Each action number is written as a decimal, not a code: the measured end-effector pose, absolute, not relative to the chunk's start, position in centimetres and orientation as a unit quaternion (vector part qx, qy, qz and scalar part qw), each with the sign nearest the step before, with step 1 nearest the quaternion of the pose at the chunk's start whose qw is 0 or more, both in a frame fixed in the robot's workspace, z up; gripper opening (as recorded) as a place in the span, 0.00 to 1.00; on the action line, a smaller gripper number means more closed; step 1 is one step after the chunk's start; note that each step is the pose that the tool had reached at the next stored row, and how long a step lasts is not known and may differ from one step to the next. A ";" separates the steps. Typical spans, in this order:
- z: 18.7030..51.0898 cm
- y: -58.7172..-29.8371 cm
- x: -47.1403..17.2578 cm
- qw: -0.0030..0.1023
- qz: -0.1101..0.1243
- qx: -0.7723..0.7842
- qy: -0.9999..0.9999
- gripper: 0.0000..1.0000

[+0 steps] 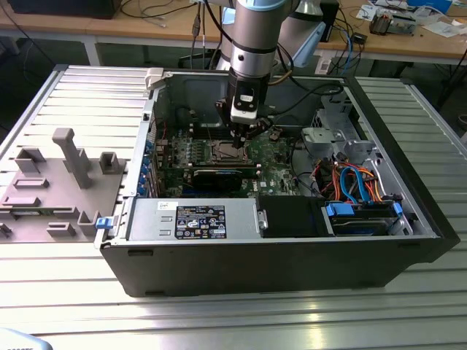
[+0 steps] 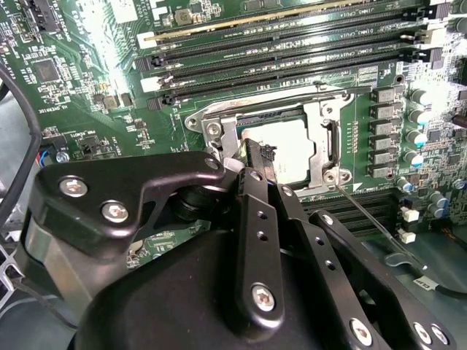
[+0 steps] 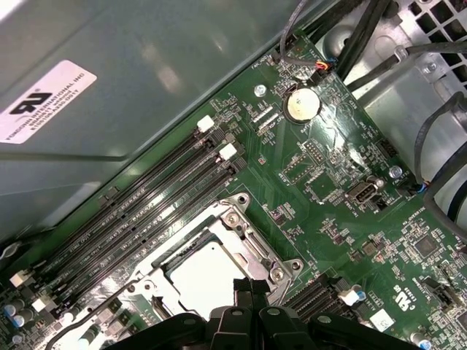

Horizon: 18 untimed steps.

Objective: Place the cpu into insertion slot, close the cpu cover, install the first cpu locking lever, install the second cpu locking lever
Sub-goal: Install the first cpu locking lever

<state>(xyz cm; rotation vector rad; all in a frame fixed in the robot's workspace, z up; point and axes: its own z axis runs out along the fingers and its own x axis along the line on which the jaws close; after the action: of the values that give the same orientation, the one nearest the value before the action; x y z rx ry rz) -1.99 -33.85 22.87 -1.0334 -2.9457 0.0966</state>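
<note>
Going from the exterior view's left, a grey moulded fixture (image 1: 55, 182) with upright pegs lies on the ribbed metal tabletop (image 1: 233, 321), just beside an open computer case (image 1: 277, 255). Inside the case a silver power supply box (image 1: 193, 219) sits along the near wall, and behind it lies the green motherboard (image 1: 219, 157). The robot arm (image 1: 252, 44) comes down over the board from above, and its hand (image 1: 248, 133) hangs just beside the insertion slot (image 1: 228, 151), on the side toward the exterior view's right. Further right are a black block (image 1: 292, 216), a tangle of orange and blue cables (image 1: 350, 182) and a blue-trimmed drive bay (image 1: 365, 215).

In the second wrist view, long black memory slots (image 2: 292, 47) run along one side of the insertion slot (image 2: 211, 131). The cpu (image 2: 284, 146) lies flat in the slot, its pale metal top showing through the open middle of the cpu cover (image 2: 325, 157), which lies down over it. The hand (image 2: 257, 157) has its black fingers (image 2: 255, 219) pressed together into a narrow tip that reaches the edge of the cpu cover; whether it touches I cannot tell. A thin wire lever (image 2: 376, 222) slants away from the socket's corner, raised off the board.

In the first wrist view the cpu (image 3: 204, 277) again shows seated inside the cpu cover (image 3: 252, 248), with the hand (image 3: 248, 286) at its edge.
</note>
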 end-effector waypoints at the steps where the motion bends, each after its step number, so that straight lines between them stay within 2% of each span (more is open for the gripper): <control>1: 22.9 -33.9 -2.0 0.009 0.031 -0.331 -0.943 0.11; 18: 22.9 -33.9 -2.0 0.009 0.031 -0.324 -0.945 0.11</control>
<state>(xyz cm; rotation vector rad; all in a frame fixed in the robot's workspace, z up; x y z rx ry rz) -1.99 -33.86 22.87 -1.0124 -2.9534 0.0967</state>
